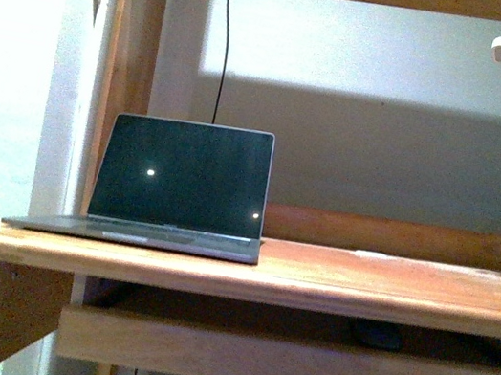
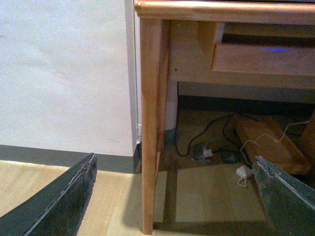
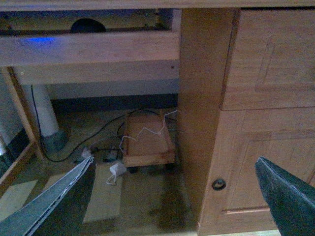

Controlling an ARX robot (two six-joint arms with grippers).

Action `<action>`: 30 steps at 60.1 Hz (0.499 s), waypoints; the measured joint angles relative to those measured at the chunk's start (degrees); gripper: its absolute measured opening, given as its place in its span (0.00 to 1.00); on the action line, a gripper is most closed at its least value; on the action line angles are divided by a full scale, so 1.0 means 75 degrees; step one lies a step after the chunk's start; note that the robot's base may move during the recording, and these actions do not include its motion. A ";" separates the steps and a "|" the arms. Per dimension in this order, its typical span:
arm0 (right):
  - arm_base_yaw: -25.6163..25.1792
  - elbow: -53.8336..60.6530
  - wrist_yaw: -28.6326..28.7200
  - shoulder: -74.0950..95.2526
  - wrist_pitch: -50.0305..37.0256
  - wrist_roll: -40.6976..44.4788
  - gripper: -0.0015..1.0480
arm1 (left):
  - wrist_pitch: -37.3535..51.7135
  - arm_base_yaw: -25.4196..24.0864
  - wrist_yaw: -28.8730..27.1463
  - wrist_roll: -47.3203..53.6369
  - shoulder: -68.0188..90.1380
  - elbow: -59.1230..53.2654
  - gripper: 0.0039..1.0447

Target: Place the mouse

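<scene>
The mouse [image 1: 376, 335] is small, dark and near black; it lies on the pull-out shelf [image 1: 297, 366] under the desk top [image 1: 329, 294], right of the middle in the front view; there it shows only as a low, flattish hump in deep shadow, between the desk top's edge above and the shelf's front rail below; in the right wrist view it appears as a smooth, rounded black dome, upright on its base; its upper part rises above the rail, its lower part is hidden behind it.
</scene>
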State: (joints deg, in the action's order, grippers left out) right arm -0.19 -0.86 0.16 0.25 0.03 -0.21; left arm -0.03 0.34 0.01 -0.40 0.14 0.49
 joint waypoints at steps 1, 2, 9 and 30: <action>0.0000 0.0000 0.0003 0.0000 0.0000 0.0009 0.93 | 0.0000 0.0000 -0.0003 -0.0003 0.0000 0.0000 0.93; 0.0000 0.0000 0.0000 0.0000 0.0000 0.0006 0.93 | 0.0000 0.0000 -0.0003 0.0000 0.0000 0.0000 0.93; 0.0000 0.0000 0.0000 0.0000 0.0000 0.0009 0.93 | 0.0000 0.0000 -0.0003 0.0000 0.0000 0.0000 0.93; 0.0000 0.0000 -0.0003 0.0000 0.0000 0.0006 0.93 | 0.0583 -0.0877 0.1859 0.0172 0.3034 0.0901 0.93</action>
State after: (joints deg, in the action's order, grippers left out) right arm -0.19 -0.86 0.14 0.25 0.03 -0.16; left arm 4.34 -6.24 13.96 0.89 22.90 7.25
